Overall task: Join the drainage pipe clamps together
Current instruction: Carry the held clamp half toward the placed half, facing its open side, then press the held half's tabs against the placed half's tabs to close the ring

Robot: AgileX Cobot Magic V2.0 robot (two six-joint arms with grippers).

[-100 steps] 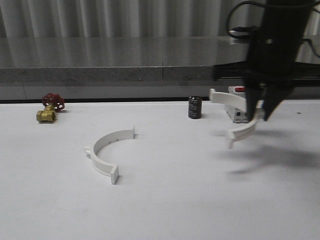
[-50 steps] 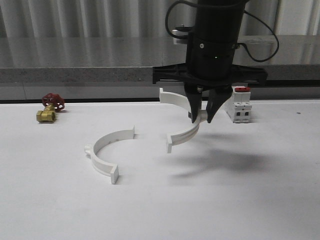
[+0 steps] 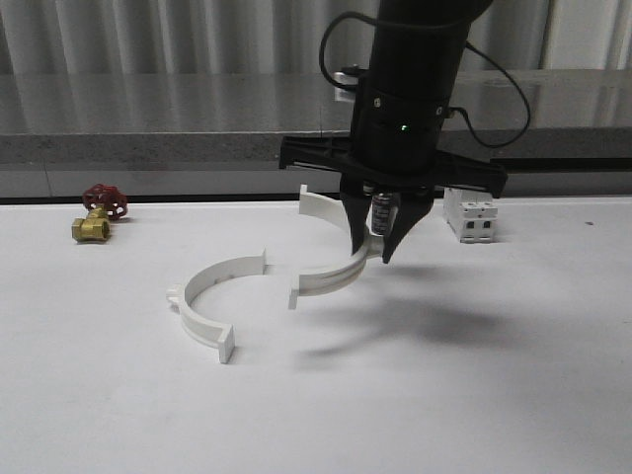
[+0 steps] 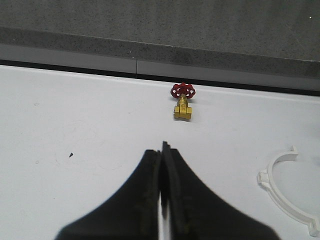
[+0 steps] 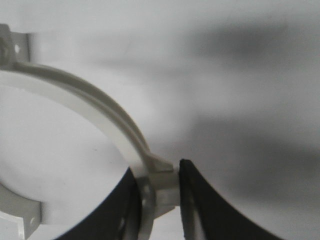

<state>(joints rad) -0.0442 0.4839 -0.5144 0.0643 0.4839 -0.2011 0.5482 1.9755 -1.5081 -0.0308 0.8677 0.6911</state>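
One white half-ring drainage pipe clamp [image 3: 210, 296] lies flat on the white table left of centre, also visible in the left wrist view [image 4: 285, 186]. The second clamp [image 3: 331, 267] hangs above the table just right of it, held at its outer lug by my right gripper [image 3: 376, 242], which is shut on it. In the right wrist view this clamp [image 5: 90, 110] curves away from the gripper [image 5: 159, 192]. A small gap separates the two clamps' near ends. My left gripper [image 4: 162, 165] is shut and holds nothing, above bare table.
A brass valve with a red handwheel [image 3: 97, 214] sits at the far left back. A white breaker block [image 3: 468, 215] and a dark cylinder [image 3: 384, 212] stand at the back right, behind my right arm. A grey ledge [image 3: 197, 148] borders the table's far edge.
My right arm has carried the held clamp leftward from the right side and lowered it, bringing it close beside the clamp on the table.
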